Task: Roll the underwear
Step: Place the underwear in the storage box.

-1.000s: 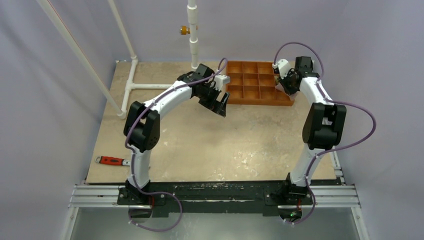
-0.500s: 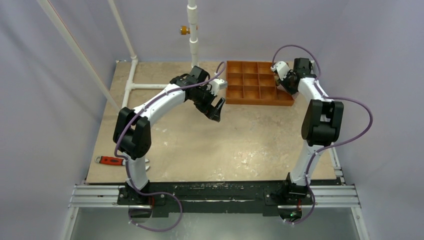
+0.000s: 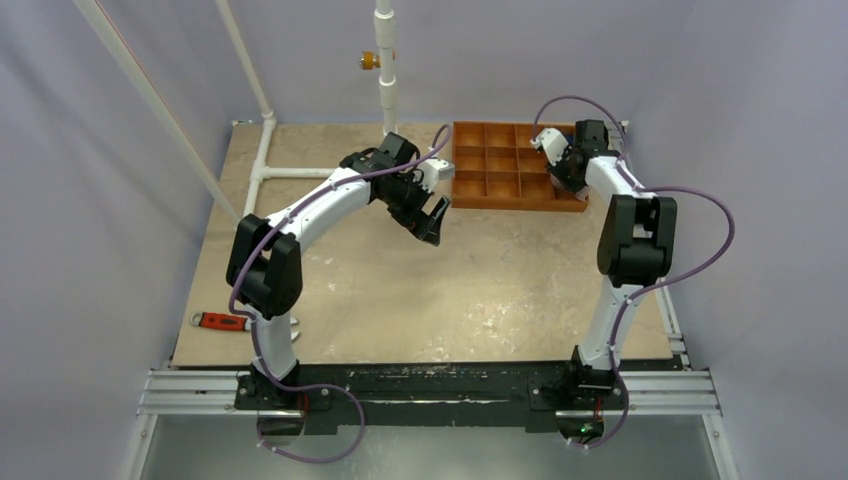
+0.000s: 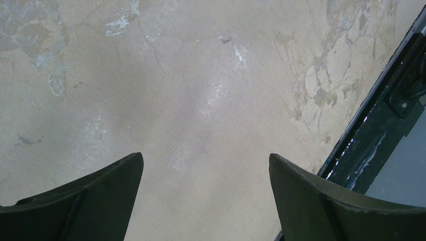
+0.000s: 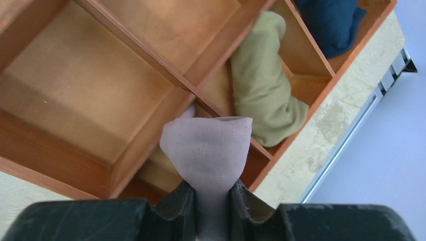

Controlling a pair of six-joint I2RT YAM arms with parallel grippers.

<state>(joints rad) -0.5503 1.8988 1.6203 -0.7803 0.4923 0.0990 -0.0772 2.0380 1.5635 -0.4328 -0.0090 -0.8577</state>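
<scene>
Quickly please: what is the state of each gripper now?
Left gripper: open, holding nothing.
Right gripper: closed on the underwear.

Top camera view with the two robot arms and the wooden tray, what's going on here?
The right gripper is shut on the pale dusty-pink cloth underwear, pinching a bunched fold of it over a divider of the orange-brown wooden compartment tray. An olive-tan cloth bundle and a dark blue cloth bundle sit in compartments beyond it. The left gripper is open and empty above the beige stone-patterned table. The underwear is being lowered into a compartment of the tray.
</scene>
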